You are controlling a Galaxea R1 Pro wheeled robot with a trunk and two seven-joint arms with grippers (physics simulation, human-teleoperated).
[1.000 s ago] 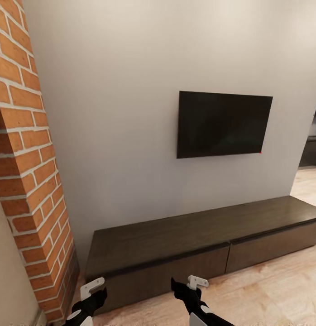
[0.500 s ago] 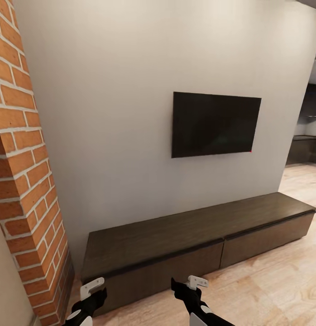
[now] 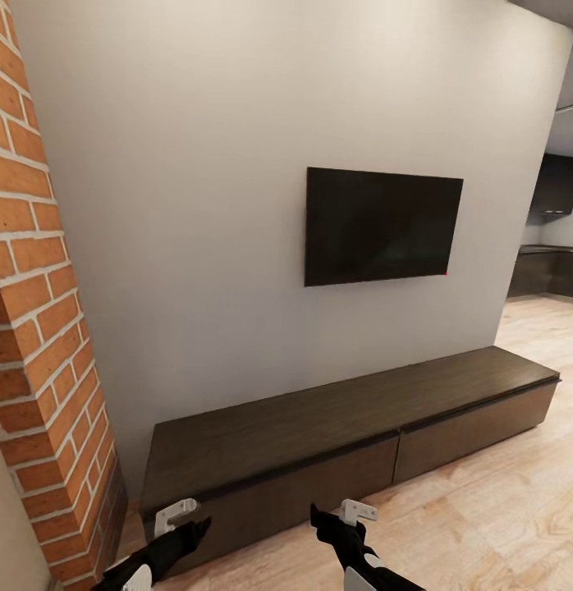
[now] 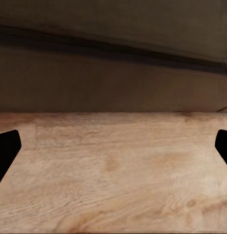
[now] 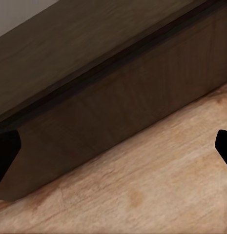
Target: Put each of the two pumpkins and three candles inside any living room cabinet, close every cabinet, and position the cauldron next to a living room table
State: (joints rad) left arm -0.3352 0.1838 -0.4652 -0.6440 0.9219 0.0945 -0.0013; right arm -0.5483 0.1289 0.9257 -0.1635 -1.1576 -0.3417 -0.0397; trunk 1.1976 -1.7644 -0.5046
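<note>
Compared with a second ago, my whole view has swung, so the black wall-mounted television and the long low dark-brown wooden cabinet sit further toward the left of the frame, and more of the dim room at the far right shows; that is my head and base turning, not the furniture. My left gripper has also shifted a little rightward at the lower left.

As far as I can judge, the task is barely begun here: both wide drawer fronts of the cabinet look flush and closed, its top is bare, and I see no pumpkin, candle, cauldron or table. Opening a drawer and fetching those things appear to lie ahead.

My left gripper hangs empty just before the left drawer front, low in the frame beside the red-brick column. Its fingers stand wide apart at the wrist view's edges, with light wood-plank floor between them. My right gripper, lower centre, is likewise spread and holds nothing.
</note>
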